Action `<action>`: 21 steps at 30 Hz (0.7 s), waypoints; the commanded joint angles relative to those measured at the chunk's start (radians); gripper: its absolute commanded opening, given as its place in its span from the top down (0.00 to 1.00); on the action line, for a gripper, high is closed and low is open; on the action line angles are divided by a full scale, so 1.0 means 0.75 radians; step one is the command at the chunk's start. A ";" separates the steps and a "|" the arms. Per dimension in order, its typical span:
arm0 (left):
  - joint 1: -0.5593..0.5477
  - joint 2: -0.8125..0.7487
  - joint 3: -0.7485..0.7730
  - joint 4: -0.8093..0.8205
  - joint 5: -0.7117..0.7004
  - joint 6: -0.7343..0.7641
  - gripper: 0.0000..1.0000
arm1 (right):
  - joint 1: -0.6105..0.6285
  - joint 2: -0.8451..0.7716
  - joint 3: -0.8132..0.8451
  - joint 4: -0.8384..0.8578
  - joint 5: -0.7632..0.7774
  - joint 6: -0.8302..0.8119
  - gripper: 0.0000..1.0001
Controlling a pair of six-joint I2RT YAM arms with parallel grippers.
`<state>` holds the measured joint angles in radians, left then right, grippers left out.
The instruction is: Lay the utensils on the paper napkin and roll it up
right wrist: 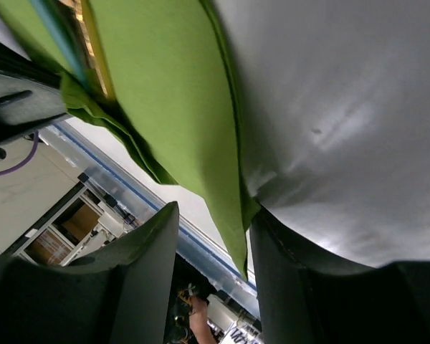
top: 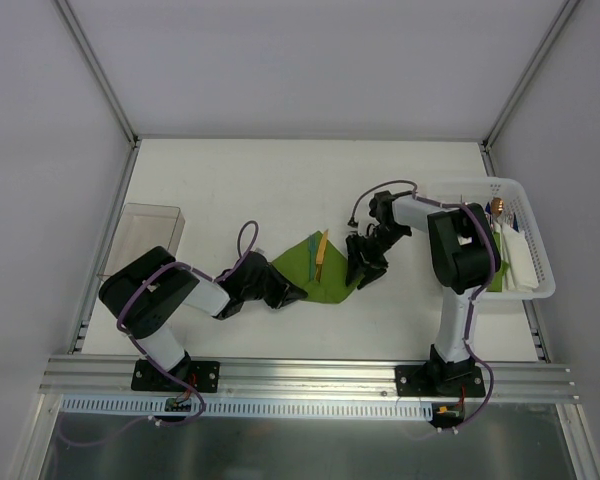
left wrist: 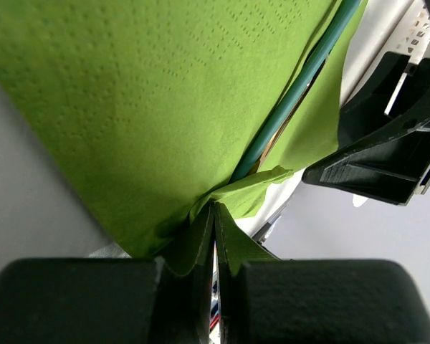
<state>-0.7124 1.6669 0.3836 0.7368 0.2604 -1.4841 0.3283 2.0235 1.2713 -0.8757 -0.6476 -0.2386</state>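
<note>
The green paper napkin lies mid-table, partly lifted and folded. On it rest the utensils: an orange-handled piece and a teal-handled one. My left gripper is shut on the napkin's left fold. The left wrist view shows the napkin pinched at the left gripper, with the teal handle running along the fold. My right gripper stands open at the napkin's right corner. In the right wrist view that corner of the napkin hangs between the right gripper's jaws, against the right-hand finger.
A white basket holding white paper sheets and small items stands at the right edge, just behind the right arm. A clear plastic box sits at the left. The metal frame rail runs along the near edge.
</note>
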 commanded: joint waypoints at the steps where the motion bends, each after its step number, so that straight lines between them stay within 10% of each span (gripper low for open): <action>1: 0.009 0.011 0.004 -0.107 -0.073 0.032 1.00 | 0.014 -0.031 -0.016 0.149 -0.100 -0.015 0.53; 6: 0.009 0.017 0.010 -0.103 -0.073 0.034 1.00 | 0.018 -0.129 0.007 0.194 -0.124 -0.027 0.56; 14: 0.009 0.021 0.018 -0.109 -0.073 0.032 1.00 | 0.063 -0.121 0.082 0.206 -0.157 0.026 0.97; 21: 0.009 0.029 0.026 -0.127 -0.067 0.030 1.00 | 0.135 -0.111 0.127 0.214 -0.204 0.113 1.00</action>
<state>-0.7120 1.6672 0.3962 0.7185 0.2584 -1.4837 0.4072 1.9774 1.3178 -0.7162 -0.7528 -0.1978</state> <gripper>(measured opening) 0.006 0.012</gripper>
